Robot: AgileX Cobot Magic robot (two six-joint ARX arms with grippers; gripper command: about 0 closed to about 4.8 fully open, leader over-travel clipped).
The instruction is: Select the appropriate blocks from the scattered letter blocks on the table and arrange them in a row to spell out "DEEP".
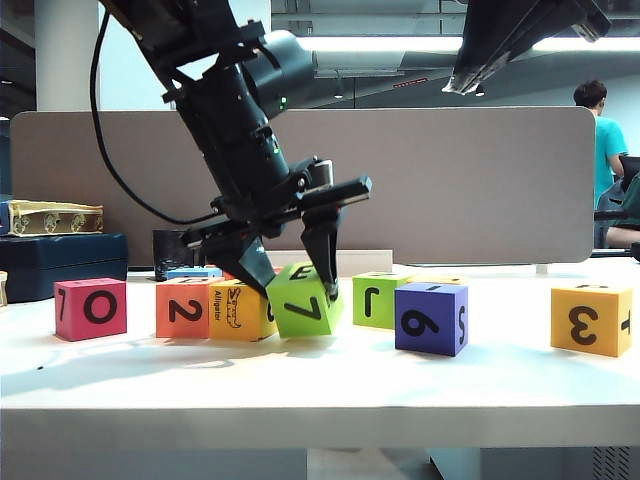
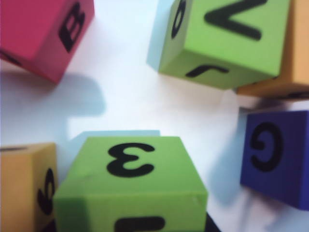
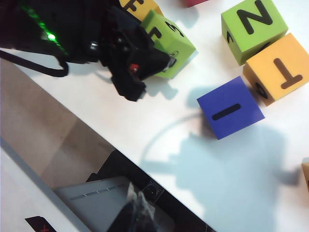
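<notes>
The left gripper (image 1: 290,265) reaches down over the broad white table (image 1: 300,385) with its two black fingers set on either side of the lime green matte cube marked 7 (image 1: 303,300). The jaws stand wide, about the width of that cube, one finger at each of its flanks, and the cube sits tilted with one lower edge off the tabletop, so it appears gripped. In the left wrist view the same green cube (image 2: 135,186) fills the space between the jaws, a black 3 on its upper face.

The tilted cube is beside the yellow cube with the Alligator drawing (image 1: 238,310), which touches the orange cube with a black 2 (image 1: 185,308). A pink cube with 0 (image 1: 90,308) stands apart on the left. Beyond the gripper lie a second green cube (image 1: 378,298), a purple cube with 6 (image 1: 431,318) and, well apart, a yellow-orange cube with 3 (image 1: 590,320).

The right gripper (image 1: 470,85) hangs high above the table, its jaws closed on nothing.
</notes>
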